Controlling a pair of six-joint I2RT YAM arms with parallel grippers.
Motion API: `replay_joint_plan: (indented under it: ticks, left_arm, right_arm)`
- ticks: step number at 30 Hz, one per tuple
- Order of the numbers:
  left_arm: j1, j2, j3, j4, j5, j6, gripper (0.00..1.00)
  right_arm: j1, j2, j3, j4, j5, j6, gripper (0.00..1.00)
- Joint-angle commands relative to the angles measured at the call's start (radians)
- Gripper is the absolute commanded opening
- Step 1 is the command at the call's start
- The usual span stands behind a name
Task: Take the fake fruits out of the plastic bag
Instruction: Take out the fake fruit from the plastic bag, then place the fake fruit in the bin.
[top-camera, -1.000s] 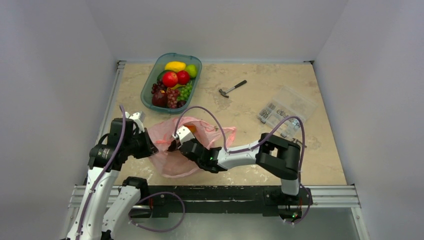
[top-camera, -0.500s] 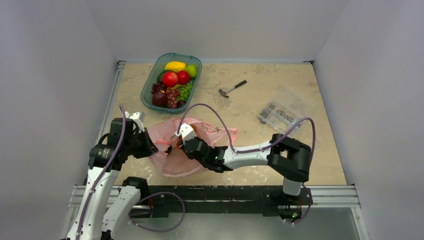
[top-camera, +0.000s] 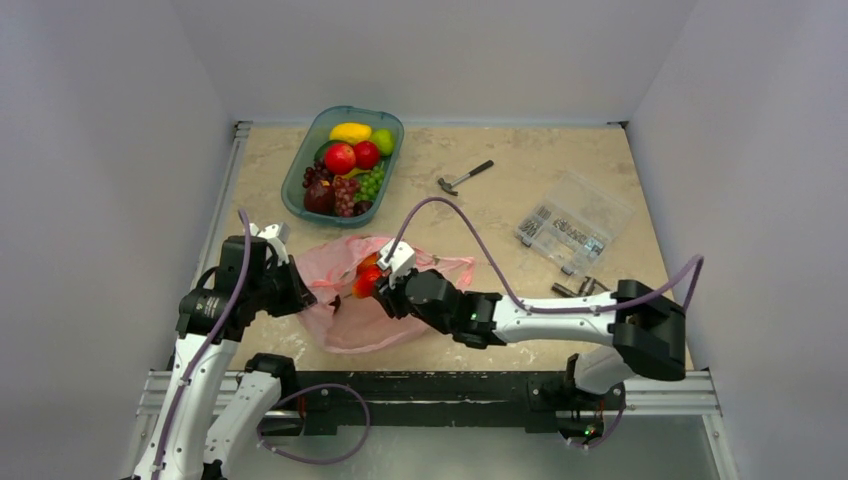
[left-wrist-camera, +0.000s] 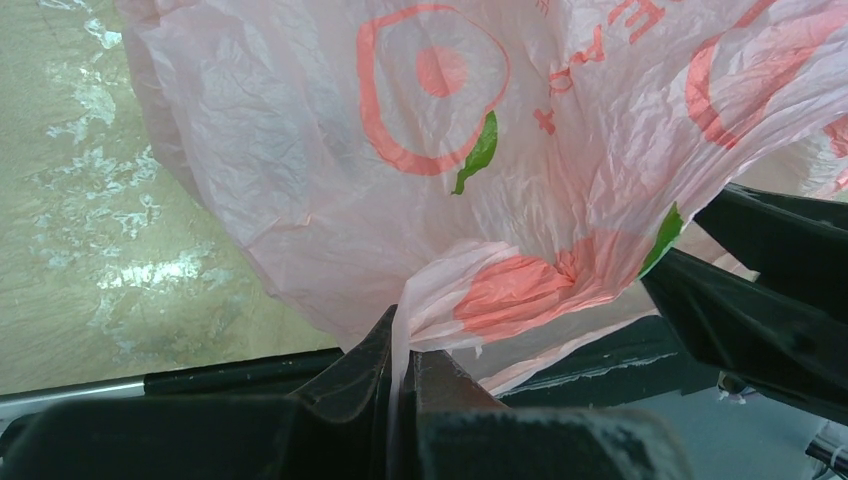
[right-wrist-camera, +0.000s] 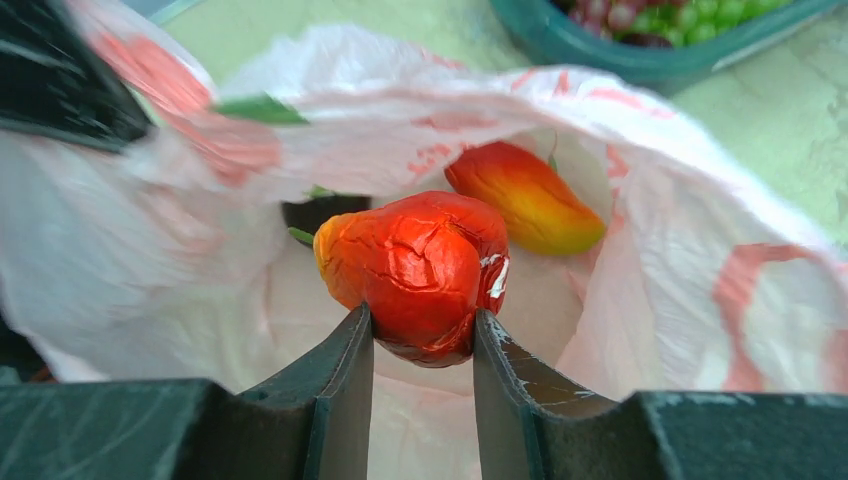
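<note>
The table (top-camera: 480, 215) has a pale, marbled top, with both arms rising from its near edge. The pink plastic bag (top-camera: 345, 325) lies on the near left part of the table, between the two arms, with its mouth facing right. It is thin and crinkled, printed with red rings and small green leaves. The left claw (left-wrist-camera: 400, 345) is pressed together on a pinched fold of the bag's edge and holds it up off the table.

A teal tray (top-camera: 290, 190) sits at the far left, just behind the bag. It holds a yellow fruit (top-camera: 350, 131), a green fruit (top-camera: 383, 141), two red apples (top-camera: 340, 158), purple grapes (top-camera: 345, 195) and green grapes (top-camera: 371, 184).

On the right side stands a clear box (top-camera: 572, 222) with small parts in its compartments. A few dark bits (top-camera: 575, 288) lie just beside it on the near side. A small hammer (top-camera: 464, 178) lies between the tray and the box.

The right claw (right-wrist-camera: 420, 330) reaches into the bag's mouth and is clamped on a red fruit (right-wrist-camera: 420, 270). Its two fingers press the fruit's sides, and the fruit sits just at the opening. Behind it, deeper in the bag, lies an orange-yellow fruit (right-wrist-camera: 525, 200). To that fruit's left is a dark shape (right-wrist-camera: 320, 212), too hidden to name.
</note>
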Motion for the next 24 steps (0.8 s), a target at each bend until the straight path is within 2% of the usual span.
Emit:
replay_joint_plan:
  ticks: [1, 7, 11, 15, 24]
  left_arm:
    - [-0.004, -0.006, -0.004, 0.023, -0.005, -0.015, 0.00]
    - [-0.004, -0.008, -0.004, 0.023, -0.008, -0.015, 0.00]
    - [-0.004, -0.007, -0.003, 0.025, -0.006, -0.015, 0.00]
    - [-0.004, -0.006, -0.004, 0.024, -0.007, -0.015, 0.00]
    - [-0.004, -0.003, -0.004, 0.022, -0.005, -0.015, 0.00]
  right_arm:
    - [-0.002, -0.118, -0.015, 0.035, -0.052, 0.009, 0.00]
    - [-0.002, -0.219, 0.010, 0.022, -0.078, -0.005, 0.00]
    - [-0.005, -0.259, 0.055, 0.036, -0.027, 0.001, 0.00]
    - [-0.034, -0.245, 0.114, 0.062, -0.002, -0.014, 0.00]
    - [-0.204, -0.112, 0.238, 0.103, -0.060, 0.047, 0.00]
